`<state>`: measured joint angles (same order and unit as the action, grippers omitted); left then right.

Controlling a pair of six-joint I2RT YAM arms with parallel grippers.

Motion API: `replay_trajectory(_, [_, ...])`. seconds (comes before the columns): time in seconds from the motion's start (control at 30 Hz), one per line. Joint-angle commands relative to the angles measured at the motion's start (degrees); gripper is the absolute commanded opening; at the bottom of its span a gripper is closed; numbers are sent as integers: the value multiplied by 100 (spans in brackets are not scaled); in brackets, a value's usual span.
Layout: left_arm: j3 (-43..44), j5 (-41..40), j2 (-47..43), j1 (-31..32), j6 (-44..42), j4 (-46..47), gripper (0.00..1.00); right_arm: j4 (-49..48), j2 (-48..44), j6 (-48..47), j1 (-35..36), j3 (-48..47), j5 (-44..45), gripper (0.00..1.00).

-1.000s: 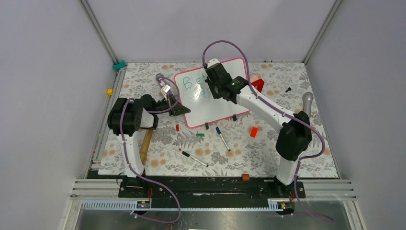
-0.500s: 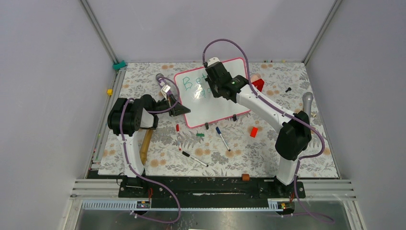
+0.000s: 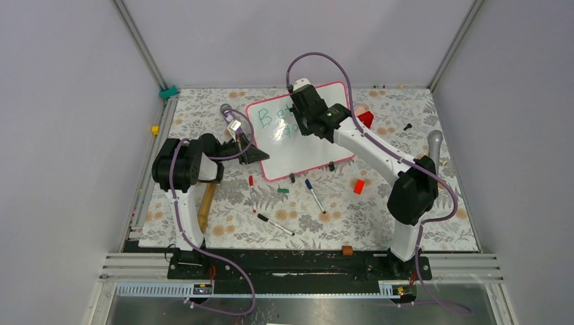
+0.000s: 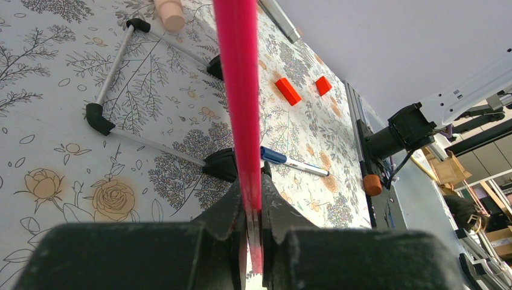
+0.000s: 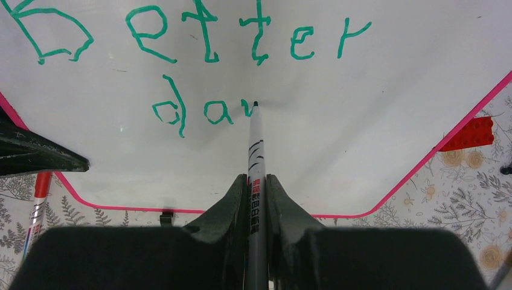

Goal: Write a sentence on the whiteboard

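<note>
Change: R gripper [image 5: 256, 181], clamped on marker [image 5: 256, 142], crept along line 2; sentence [image 5: 205, 36] reads "Better da", y starting.
L gripper [image 4: 253, 202]: pinching whiteboard [image 5: 374, 90] frame.
Todo: "ys near".

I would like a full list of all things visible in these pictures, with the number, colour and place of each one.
whiteboard: one, white with pink frame, far middle of the floral mat.
sentence: one, green, "Better" with "da" and a started letter below it, on the whiteboard.
held marker: one, white and black, tip at the board beside "da".
loose markers: three, caps red, blue and black, on the mat in front of the board.
green cap: one, among the loose markers.
red bricks: two, both by the board's right side.
wooden handle: one, tan, beside the left arm.
left claw: black, shut on the whiteboard's frame.
right claw: black, shut on the held marker.
</note>
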<state>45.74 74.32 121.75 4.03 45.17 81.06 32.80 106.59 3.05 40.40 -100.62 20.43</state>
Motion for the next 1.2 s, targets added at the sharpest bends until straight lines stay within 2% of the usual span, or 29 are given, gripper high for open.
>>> replay_trajectory(0.0, [-38, 757, 151, 117, -500, 268, 0, -61, 90, -28, -76, -248, 159, 0])
replay_trajectory(1.17, [-47, 755, 155, 119, -500, 264, 0, 6, -199, 236, -79, 627, -301, 0])
